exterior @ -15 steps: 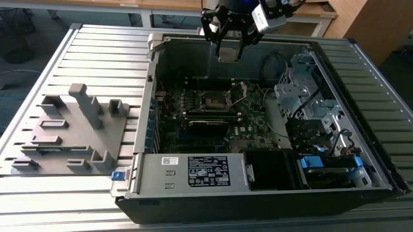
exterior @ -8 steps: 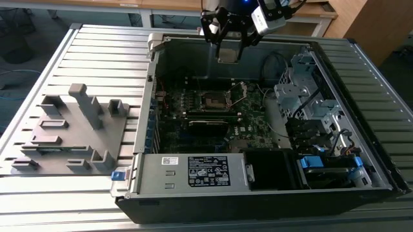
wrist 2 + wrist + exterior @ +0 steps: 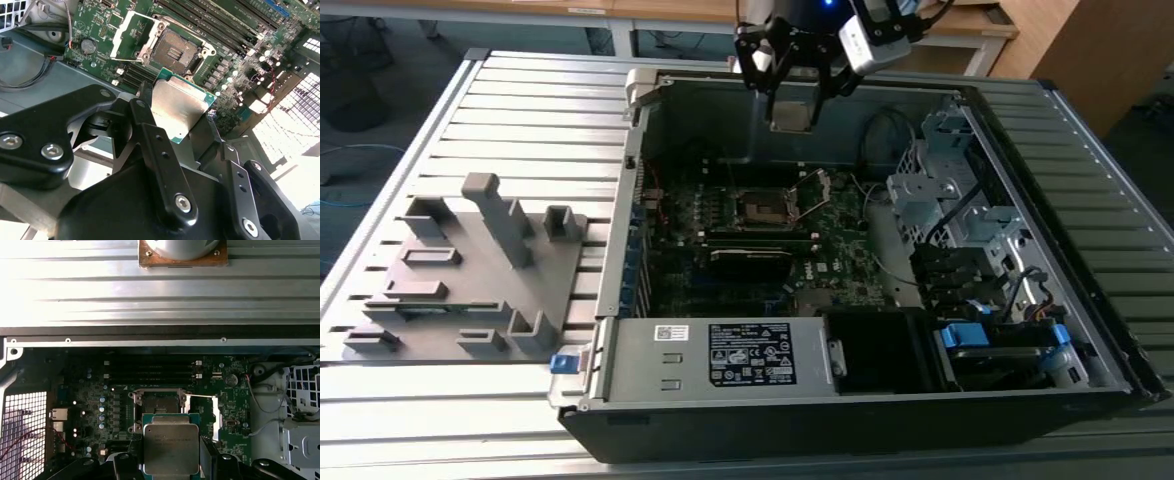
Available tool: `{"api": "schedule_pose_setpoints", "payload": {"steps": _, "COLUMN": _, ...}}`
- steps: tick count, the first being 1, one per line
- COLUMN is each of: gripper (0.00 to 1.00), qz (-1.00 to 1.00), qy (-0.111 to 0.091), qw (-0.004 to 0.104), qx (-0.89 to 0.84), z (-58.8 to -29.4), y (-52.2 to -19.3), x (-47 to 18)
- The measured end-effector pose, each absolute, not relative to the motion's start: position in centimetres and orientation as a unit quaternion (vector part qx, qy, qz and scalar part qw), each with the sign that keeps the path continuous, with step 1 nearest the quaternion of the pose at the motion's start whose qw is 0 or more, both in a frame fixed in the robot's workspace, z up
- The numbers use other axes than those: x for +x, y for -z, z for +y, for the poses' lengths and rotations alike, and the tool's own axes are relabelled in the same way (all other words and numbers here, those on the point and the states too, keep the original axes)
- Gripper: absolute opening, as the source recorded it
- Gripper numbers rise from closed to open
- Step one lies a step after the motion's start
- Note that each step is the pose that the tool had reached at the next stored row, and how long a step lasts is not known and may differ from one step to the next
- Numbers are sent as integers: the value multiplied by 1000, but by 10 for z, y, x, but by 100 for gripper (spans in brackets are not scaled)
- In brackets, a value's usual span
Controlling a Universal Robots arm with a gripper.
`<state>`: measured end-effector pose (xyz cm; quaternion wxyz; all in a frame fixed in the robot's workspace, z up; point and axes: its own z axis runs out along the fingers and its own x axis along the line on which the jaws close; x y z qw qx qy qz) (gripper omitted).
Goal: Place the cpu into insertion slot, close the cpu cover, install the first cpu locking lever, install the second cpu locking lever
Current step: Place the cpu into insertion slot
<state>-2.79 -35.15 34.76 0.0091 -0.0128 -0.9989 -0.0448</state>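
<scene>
My gripper (image 3: 794, 110) hangs above the open computer case, shut on the cpu (image 3: 790, 116), a flat square chip with a silvery top. In both wrist views the cpu (image 3: 182, 107) (image 3: 171, 447) sits between the black fingers (image 3: 145, 100) (image 3: 206, 452). It is well above the motherboard. The insertion slot (image 3: 762, 207) (image 3: 175, 50) (image 3: 159, 404) lies bare and dark on the green board, lower than the chip. The cpu cover (image 3: 813, 194) (image 3: 131, 34) (image 3: 216, 414) is swung open and stands up beside the slot.
Black memory slots (image 3: 150, 372) run along the board near the insertion slot. A metal drive cage (image 3: 961, 215) with cables fills the case at the exterior view's right, and a power supply (image 3: 720, 355) sits at the front. A grey fixture (image 3: 467, 270) rests on the slatted table (image 3: 534, 110).
</scene>
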Motion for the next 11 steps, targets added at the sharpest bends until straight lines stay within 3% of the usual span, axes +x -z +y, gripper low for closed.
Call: {"api": "schedule_pose_setpoints", "payload": {"steps": 11, "gripper": 54, "qz": -999, "qy": 45, "qw": 9, "qx": -13, "z": -351, "y": -344, "x": -28}}
